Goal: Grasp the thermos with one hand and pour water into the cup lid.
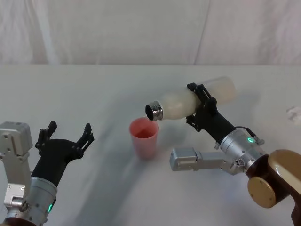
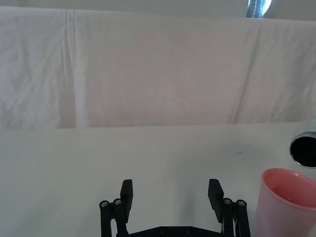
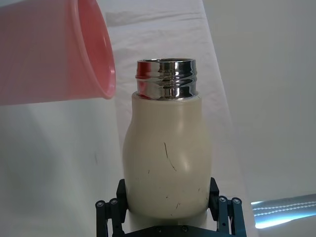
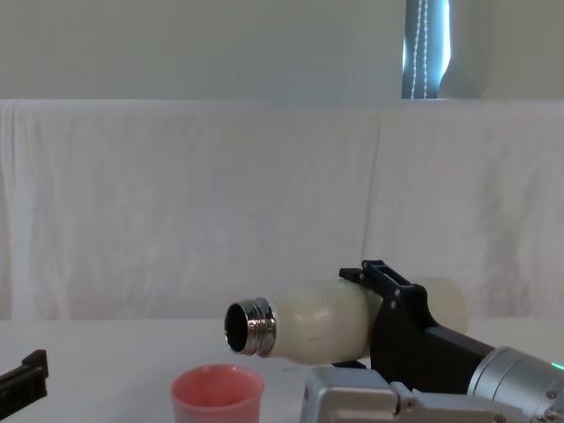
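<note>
My right gripper [image 1: 199, 106] is shut on the cream-white thermos [image 1: 188, 100] and holds it tipped almost level above the table. Its shiny steel neck [image 1: 154, 111] points left, just above and to the right of the rim of the pink cup lid [image 1: 144, 137]. The cup lid stands upright on the white table. From the side, the thermos [image 4: 326, 322] has its open mouth above the cup lid [image 4: 217, 396]. The right wrist view shows the thermos [image 3: 168, 158] between the fingers [image 3: 109, 210] with the cup lid [image 3: 54, 49] beside its neck. My left gripper [image 1: 66, 135] is open at the near left.
A white cloth hangs as a backdrop [image 4: 176, 203] behind the table. In the left wrist view, the cup lid [image 2: 286, 202] stands to one side of the open fingers [image 2: 126, 195], with the thermos mouth [image 2: 303, 149] above it. A small crumpled white object [image 1: 294, 114] lies at the far right.
</note>
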`<act>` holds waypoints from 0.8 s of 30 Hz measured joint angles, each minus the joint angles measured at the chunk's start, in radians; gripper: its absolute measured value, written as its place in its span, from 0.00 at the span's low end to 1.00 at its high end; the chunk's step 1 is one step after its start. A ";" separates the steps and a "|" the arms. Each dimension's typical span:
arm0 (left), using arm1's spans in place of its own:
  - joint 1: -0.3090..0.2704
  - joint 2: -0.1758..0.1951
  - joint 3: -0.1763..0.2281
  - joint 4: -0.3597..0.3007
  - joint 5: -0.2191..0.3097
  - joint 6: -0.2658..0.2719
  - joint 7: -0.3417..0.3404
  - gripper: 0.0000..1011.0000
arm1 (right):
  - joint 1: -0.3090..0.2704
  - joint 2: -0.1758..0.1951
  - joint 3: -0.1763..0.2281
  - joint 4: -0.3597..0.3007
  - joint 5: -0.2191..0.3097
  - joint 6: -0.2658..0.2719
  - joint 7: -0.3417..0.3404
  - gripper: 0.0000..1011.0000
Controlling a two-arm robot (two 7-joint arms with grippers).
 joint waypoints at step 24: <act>0.000 0.000 0.000 0.000 0.000 0.000 0.000 0.99 | 0.036 0.013 -0.022 0.011 -0.031 -0.001 -0.025 0.95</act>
